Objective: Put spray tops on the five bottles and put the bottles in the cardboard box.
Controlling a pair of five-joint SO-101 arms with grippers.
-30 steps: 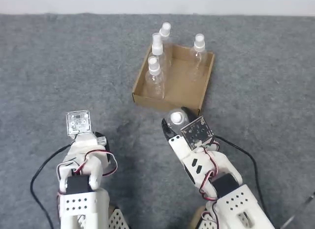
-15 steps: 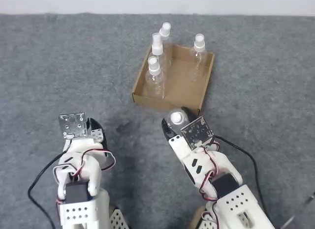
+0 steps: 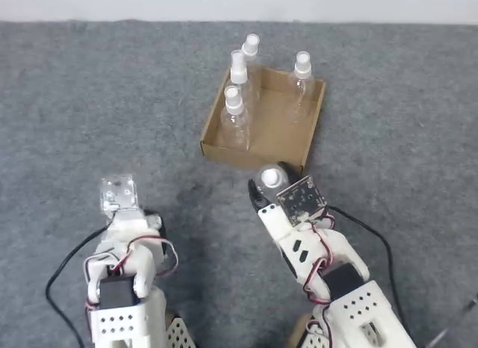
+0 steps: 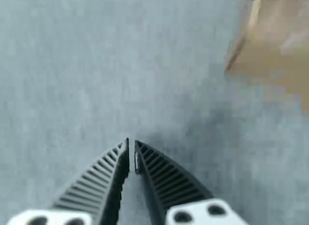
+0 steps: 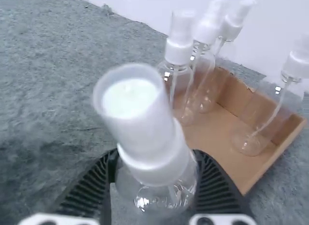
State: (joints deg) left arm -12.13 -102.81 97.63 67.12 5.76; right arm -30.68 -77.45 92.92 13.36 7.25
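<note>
While my right gripper (image 5: 155, 191) clamps a clear bottle (image 5: 159, 186), white spray top (image 5: 130, 102) on, just before the cardboard box (image 3: 246, 152), four capped bottles (image 3: 234, 113) stand inside it. My left gripper (image 4: 131, 152) sits closed, empty.

Left tool (image 4: 131, 148) fingers pressed together, arm folded near base. Right tool (image 5: 154, 186) clamped round bottle (image 5: 140, 133), arm stretched forward.
</note>
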